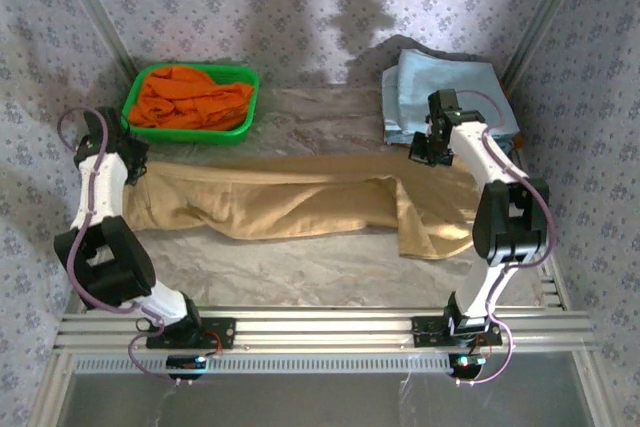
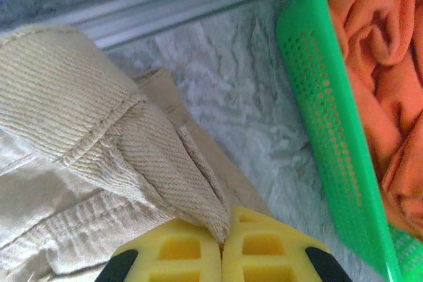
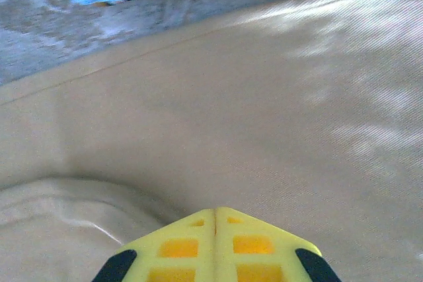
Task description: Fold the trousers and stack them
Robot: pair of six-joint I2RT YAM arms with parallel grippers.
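Observation:
The tan trousers [image 1: 300,202] lie stretched across the table from left to right, partly folded along their length, with one end bunched at the right. My left gripper [image 1: 137,165] is at their left end. In the left wrist view it [image 2: 223,239] is shut on a ribbed, seamed fold of the trousers [image 2: 79,97]. My right gripper [image 1: 425,152] is over the far edge near the right end. In the right wrist view it [image 3: 215,212] is shut, and the smooth tan cloth [image 3: 264,110] runs right up to its tips with a ridge leading into them.
A green basket [image 1: 185,133] holding a bright orange garment [image 1: 190,97] stands at the back left, close to my left gripper [image 2: 324,97]. Folded light blue garments [image 1: 450,87] lie at the back right. Patterned walls enclose three sides and an aluminium rail [image 1: 320,327] runs along the near edge.

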